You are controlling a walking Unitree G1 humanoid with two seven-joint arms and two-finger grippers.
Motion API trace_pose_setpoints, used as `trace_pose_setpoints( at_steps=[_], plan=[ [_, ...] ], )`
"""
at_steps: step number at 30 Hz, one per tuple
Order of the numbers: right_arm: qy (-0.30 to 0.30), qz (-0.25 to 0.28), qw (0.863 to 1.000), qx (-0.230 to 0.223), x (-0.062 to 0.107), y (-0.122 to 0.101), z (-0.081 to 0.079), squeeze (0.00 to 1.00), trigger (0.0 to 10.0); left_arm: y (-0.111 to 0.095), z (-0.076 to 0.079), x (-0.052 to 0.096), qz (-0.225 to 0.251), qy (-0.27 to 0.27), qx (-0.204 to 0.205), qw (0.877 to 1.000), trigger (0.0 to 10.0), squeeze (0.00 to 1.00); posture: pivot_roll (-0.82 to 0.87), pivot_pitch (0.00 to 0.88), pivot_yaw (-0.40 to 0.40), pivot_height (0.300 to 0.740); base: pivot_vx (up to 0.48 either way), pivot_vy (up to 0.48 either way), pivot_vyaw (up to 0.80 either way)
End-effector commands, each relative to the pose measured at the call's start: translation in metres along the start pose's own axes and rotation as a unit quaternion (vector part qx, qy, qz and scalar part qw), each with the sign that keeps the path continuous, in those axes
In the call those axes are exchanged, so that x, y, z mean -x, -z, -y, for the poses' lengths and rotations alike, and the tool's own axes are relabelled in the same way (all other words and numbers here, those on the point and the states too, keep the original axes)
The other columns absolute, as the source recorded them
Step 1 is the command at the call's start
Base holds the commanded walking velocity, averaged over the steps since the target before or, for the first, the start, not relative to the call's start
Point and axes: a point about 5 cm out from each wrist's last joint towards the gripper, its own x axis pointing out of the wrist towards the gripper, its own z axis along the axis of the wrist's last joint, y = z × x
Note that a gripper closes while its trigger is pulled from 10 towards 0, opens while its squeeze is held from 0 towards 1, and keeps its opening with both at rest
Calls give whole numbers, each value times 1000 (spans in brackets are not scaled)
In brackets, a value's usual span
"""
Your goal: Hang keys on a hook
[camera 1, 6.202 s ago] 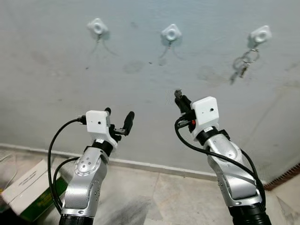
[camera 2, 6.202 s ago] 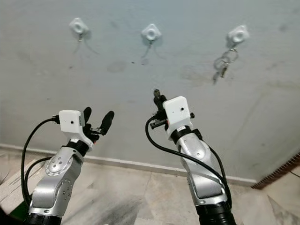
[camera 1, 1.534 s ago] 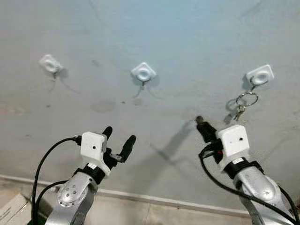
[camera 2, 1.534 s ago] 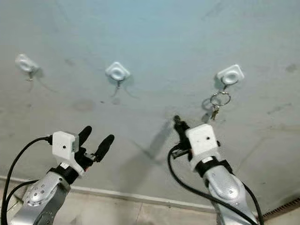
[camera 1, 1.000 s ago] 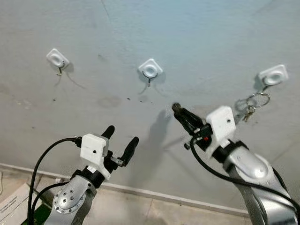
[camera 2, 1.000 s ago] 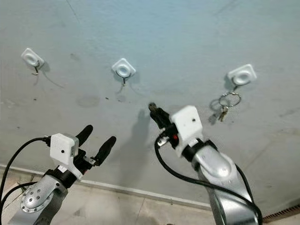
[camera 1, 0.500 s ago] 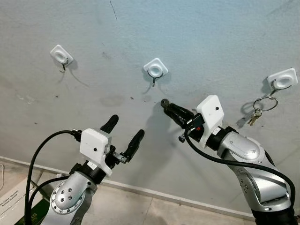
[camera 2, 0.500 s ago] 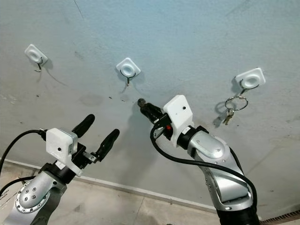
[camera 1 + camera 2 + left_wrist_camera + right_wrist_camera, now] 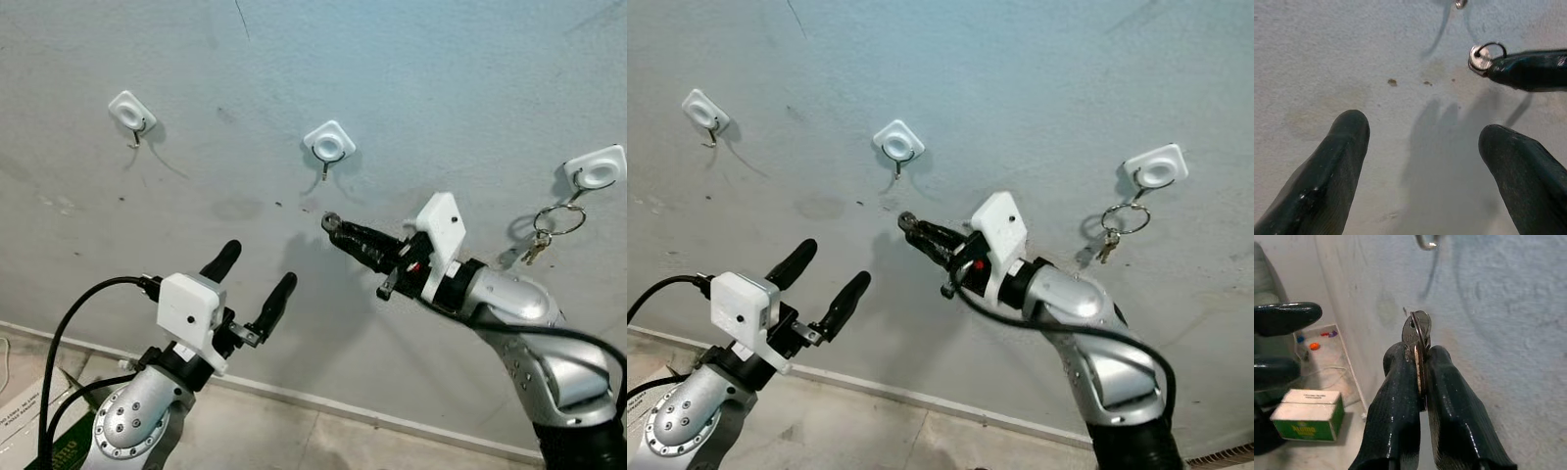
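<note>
A: Where's our key (image 9: pixel 1417 335)?

B: Pinched between the closed fingers of our right gripper (image 9: pixel 338 227), just below the middle hook (image 9: pixel 327 149) of 3 on the wall (image 9: pixel 411 88).

A: And our left gripper (image 9: pixel 251 275)?

B: Fingers spread wide, holding nothing, lower down, facing the wall.

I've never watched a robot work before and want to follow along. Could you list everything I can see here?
Wall hooks: three, white pads with metal hooks, in a row on the grey wall: left, middle, right.
Key bunch: one, silver, hanging from the right hook.
Key: one, silver, pinched in the right gripper, just below the middle hook.
Box: one, green and white, on the floor by the wall.
Left gripper: black fingers spread, holding nothing, low before the wall.
Right gripper: black fingers closed on the key.
</note>
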Motion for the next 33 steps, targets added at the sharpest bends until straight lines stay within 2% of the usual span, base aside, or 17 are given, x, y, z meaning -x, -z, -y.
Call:
trace_pose_setpoints(
  at_steps=[1,4,7,10,24,33],
  plan=[
    [-20,5,1000,-14,-3,-3,1,0,10000,-9,2,0,20,-2,-2,1000,10000,0,54,116,12,740,0,0,0],
    [-32,4,999,-25,-4,-3,2,0,10000,-11,3,-1,25,-1,2,1000,10000,0,54,116,12,740,0,0,0],
    [-52,8,997,-61,-6,-3,2,0,10000,-12,4,-2,27,4,-3,1000,10000,0,57,117,15,740,0,0,0],
    [-67,10,995,-75,-6,-4,3,0,10000,-12,4,-3,26,7,-4,1000,10000,0,57,117,15,740,0,0,0],
    [-118,35,986,-114,-5,-27,15,0,10000,-12,2,3,18,2,-16,1000,10000,0,71,126,16,740,0,0,0],
    [-170,29,977,-128,-3,-31,5,0,10000,-12,2,5,17,-3,-18,1000,10000,0,77,128,11,740,0,0,0]
  ],
)
